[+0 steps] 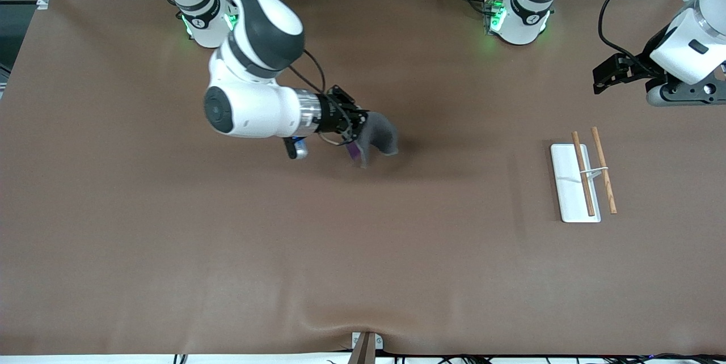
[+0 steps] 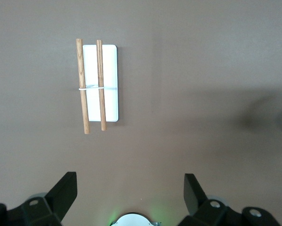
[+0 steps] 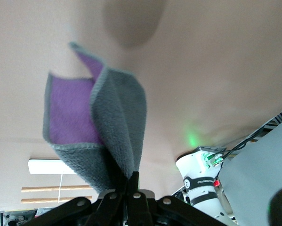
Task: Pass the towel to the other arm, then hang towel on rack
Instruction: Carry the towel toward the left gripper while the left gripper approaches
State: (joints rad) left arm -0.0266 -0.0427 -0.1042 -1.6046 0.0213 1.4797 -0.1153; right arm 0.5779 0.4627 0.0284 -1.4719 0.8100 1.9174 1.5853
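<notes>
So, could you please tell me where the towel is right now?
The towel hangs pinched in the right pincer, up over the middle of the table, well toward the right arm's end from the rack.

light: bright, even overhead | shadows: soft | right wrist view: mostly sharp

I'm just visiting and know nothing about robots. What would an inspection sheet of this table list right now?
Surface: brown table mat, one ripple at the edge nearest the front camera.
Job's things: soft grey-and-purple towel held up in the air; white-based rack with two wooden rods toward the left arm's end.
Clutter: nothing seen.
Grippers: right claw shut on towel over mid-table; left claw open, waiting above rack.
Cables: black, on both arms.
Surroundings: metal framing, orange items past the bases.
</notes>
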